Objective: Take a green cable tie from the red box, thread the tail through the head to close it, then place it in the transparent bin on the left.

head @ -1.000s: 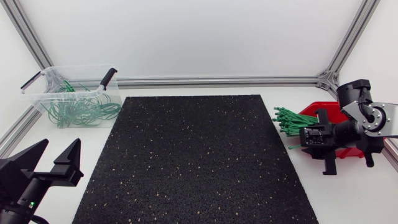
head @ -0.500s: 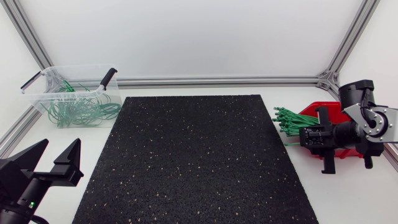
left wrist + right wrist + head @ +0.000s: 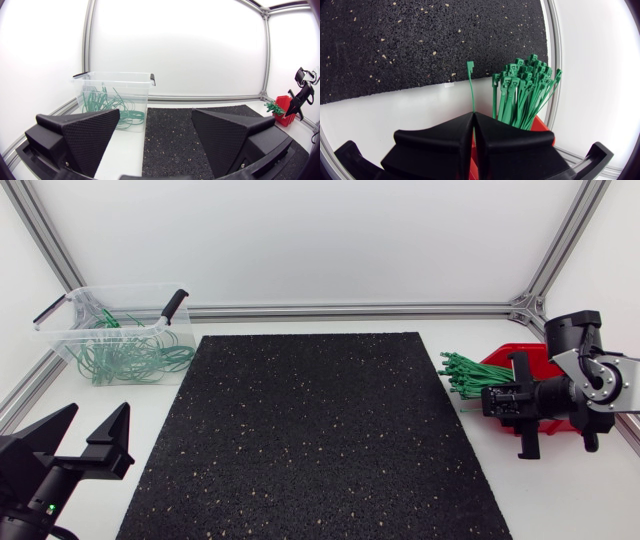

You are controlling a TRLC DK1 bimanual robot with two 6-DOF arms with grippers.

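Observation:
In the right wrist view my right gripper is shut on a single green cable tie, whose head points out ahead of the fingertips over the edge of the black mat. Beside it a bundle of green cable ties fans out of the red box. From above, the right gripper sits at the bundle by the red box at the table's right edge. My left gripper stands open and empty at the front left. The transparent bin at the back left holds several closed green ties.
A black speckled mat covers the middle of the table between the bin and the red box. Aluminium frame rails run along the back and sides. In the left wrist view the bin stands ahead of the open left gripper.
The right gripper's fingers have closed onto one green tie at the edge of the bundle. The left arm has not moved.

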